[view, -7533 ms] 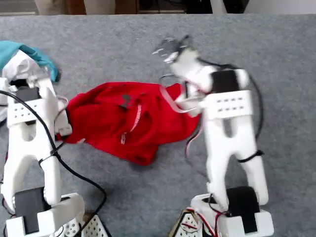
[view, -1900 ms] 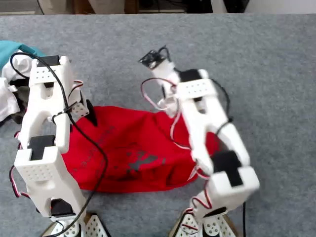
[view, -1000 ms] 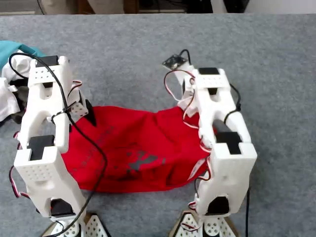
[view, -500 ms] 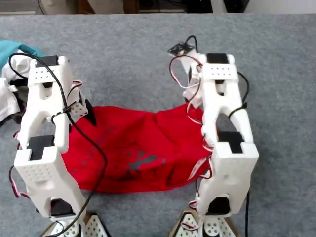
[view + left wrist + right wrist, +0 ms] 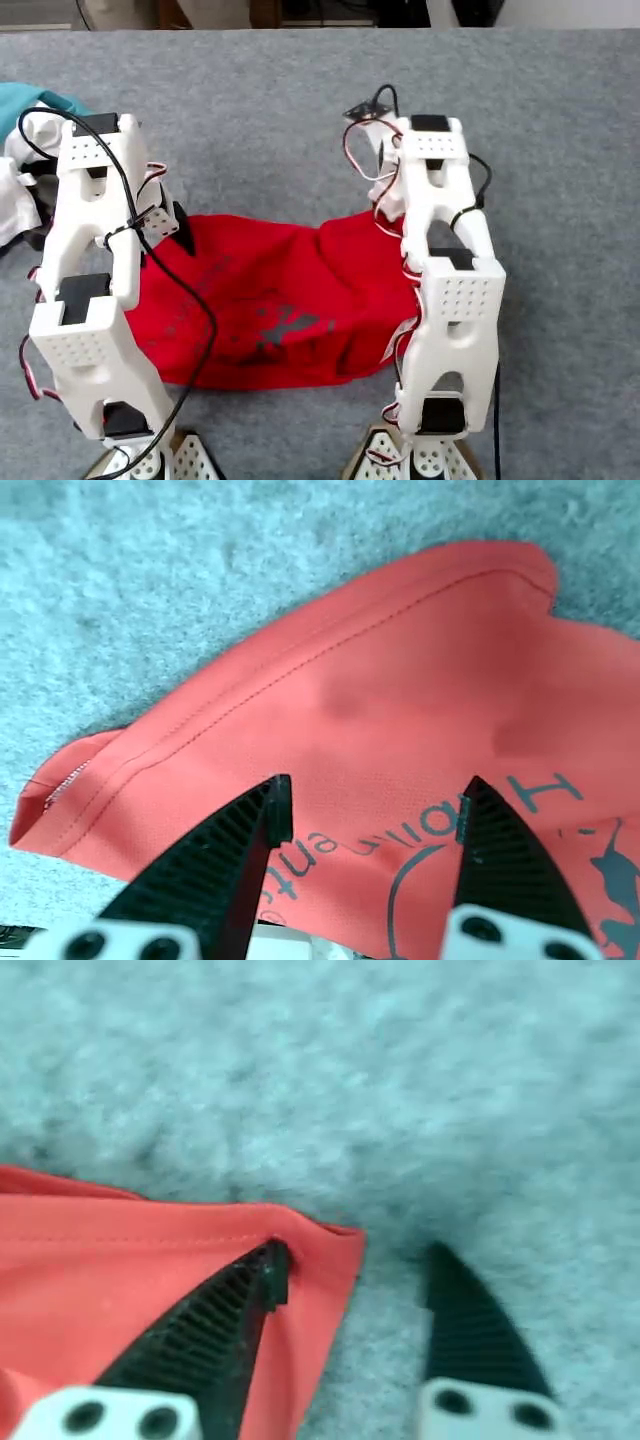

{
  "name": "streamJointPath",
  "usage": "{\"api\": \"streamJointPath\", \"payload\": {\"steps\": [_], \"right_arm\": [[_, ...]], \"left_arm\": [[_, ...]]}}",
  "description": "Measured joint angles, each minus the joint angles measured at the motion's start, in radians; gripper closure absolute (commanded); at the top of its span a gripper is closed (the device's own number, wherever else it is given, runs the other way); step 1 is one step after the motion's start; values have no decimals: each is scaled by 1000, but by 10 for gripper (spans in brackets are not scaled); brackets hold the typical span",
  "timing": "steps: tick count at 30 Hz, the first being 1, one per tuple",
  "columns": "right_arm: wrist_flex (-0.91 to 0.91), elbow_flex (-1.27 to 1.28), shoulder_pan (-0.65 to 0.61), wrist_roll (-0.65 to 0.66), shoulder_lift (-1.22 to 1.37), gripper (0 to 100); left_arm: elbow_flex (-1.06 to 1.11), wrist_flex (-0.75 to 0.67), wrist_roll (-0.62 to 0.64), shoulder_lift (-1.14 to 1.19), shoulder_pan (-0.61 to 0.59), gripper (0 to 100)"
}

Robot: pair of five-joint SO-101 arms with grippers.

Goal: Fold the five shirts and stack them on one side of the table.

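Plainly, the left gripper (image 5: 370,802) is held with its two black fingers spread apart and nothing between them, above the red shirt (image 5: 400,690) and just inside a stitched hem. The right gripper (image 5: 352,1258) is likewise held wide apart. One of its fingers is placed over a hemmed corner of the shirt and the other over the bare grey table (image 5: 480,1080). Whether either gripper is touching the cloth cannot be told.

One red shirt (image 5: 290,300) is counted in the high view, spread flat and somewhat creased between the two white arms. The left gripper (image 5: 183,231) is seen at its far left corner, and the right arm is positioned over its far right corner. One dark printed design is borne by the shirt, made up of a line of lettering beside a drawn figure inside a curved outline.

Three more garments are heaped together at the left edge of the table (image 5: 560,150), beyond the left arm: one teal cloth, one white cloth and one dark grey cloth. No writing is made out on them.
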Motion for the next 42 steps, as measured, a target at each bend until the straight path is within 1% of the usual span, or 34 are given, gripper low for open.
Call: {"api": "streamJointPath", "payload": {"steps": [1, 4, 12, 15, 18, 20, 23, 27, 29, 31, 33, 36, 38, 40, 42], "right_arm": [[-2, -5, 0, 0, 0, 998], [-2, -6, 3, -2, 2, 982], [-2, -6, 5, -26, 2, 983], [9, -11, 34, -75, -2, 983], [41, -44, 106, -121, -43, 983], [60, -78, 172, -141, -95, 983], [109, -144, 270, -129, -183, 983], [137, -183, 350, -87, -284, 984], [110, -183, 385, -86, -295, 984], [94, -183, 410, -86, -295, 984], [84, -183, 423, -74, -295, 984], [51, -158, 430, -29, -296, 984], [-8, -115, 430, -9, -282, 984], [-100, -49, 431, -5, -244, 984], [-186, 12, 433, -3, -206, 984]], "left_arm": [[0, 0, 0, 0, 0, 726], [0, 0, 0, 0, 0, 726], [0, 0, 0, 0, 0, 726], [0, 0, 0, 0, 0, 726], [0, 0, 9, 0, 0, 724], [-11, 0, 52, 0, 5, 722], [-51, 0, 104, 0, 37, 725], [-127, -6, 166, -2, 135, 726], [-146, -55, 199, 26, 201, 726], [-176, -120, 238, 74, 255, 726], [-235, -137, 287, 121, 290, 726], [-333, -189, 365, 221, 319, 726], [-405, -201, 425, 301, 331, 729], [-480, -195, 471, 382, 336, 795], [-551, -120, 477, 457, 359, 897]]}}
